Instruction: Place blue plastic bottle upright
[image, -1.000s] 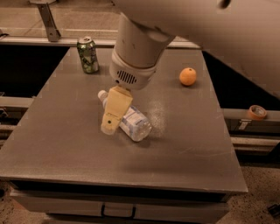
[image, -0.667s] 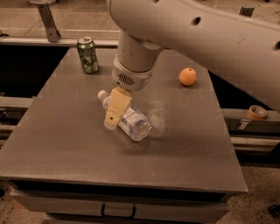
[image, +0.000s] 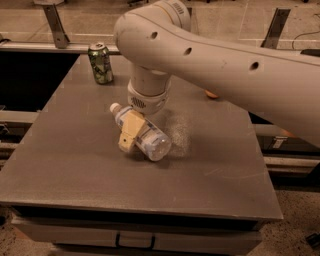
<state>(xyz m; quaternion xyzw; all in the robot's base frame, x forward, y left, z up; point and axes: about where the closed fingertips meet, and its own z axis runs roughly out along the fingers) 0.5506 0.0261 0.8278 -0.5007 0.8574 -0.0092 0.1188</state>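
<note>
Blue plastic bottle (image: 150, 142) lies on its side close to the middle of the worktop (image: 70, 170), a little toward the left edge. Its white cap (image: 115, 107) points at the far left corner and its clear base at the near right corner. The gripper (image: 132, 133) comes down on it from above, its tan end laid across the label on the side of the bottle facing the near left corner. The far side of the bottle is hidden, so I cannot tell whether the gripper has closed on it or only rests against it. The pale arm (image: 225, 60) reaches in from the right edge. A green can (image: 101, 62) stands upright near the far left corner, well apart from the bottle. A small orange thing (image: 211, 94) peeks from under the arm toward the far right
</note>
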